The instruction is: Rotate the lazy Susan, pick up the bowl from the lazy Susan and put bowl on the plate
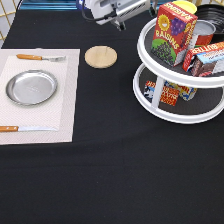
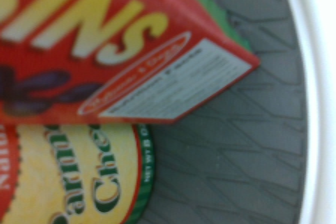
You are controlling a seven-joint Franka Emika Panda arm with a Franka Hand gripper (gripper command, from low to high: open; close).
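Observation:
The lazy Susan [image 1: 176, 76] stands at the exterior view's right, white with two dark tiers and a post at the rim. A glossy black bowl [image 1: 214, 11] shows partly at the back of its top tier, behind a can. The silver plate [image 1: 31, 87] lies empty on a pale placemat at the left. My gripper [image 1: 119, 21] hangs at the top edge, just left of the upper tier and above the table. It holds nothing that I can see. The wrist view shows the tier's grey surface [image 2: 232, 165] and white rim [image 2: 321, 100], but not the bowl.
A red raisins box [image 1: 172, 32], a can [image 1: 202, 31] and a red carton [image 1: 207, 57] crowd the top tier. More boxes [image 1: 165, 92] sit on the lower tier. A wooden coaster [image 1: 100, 56], fork [image 1: 40, 57] and knife [image 1: 25, 128] lie by the plate. The wrist view shows the raisins box [image 2: 112, 55] and a yellow lid [image 2: 67, 175].

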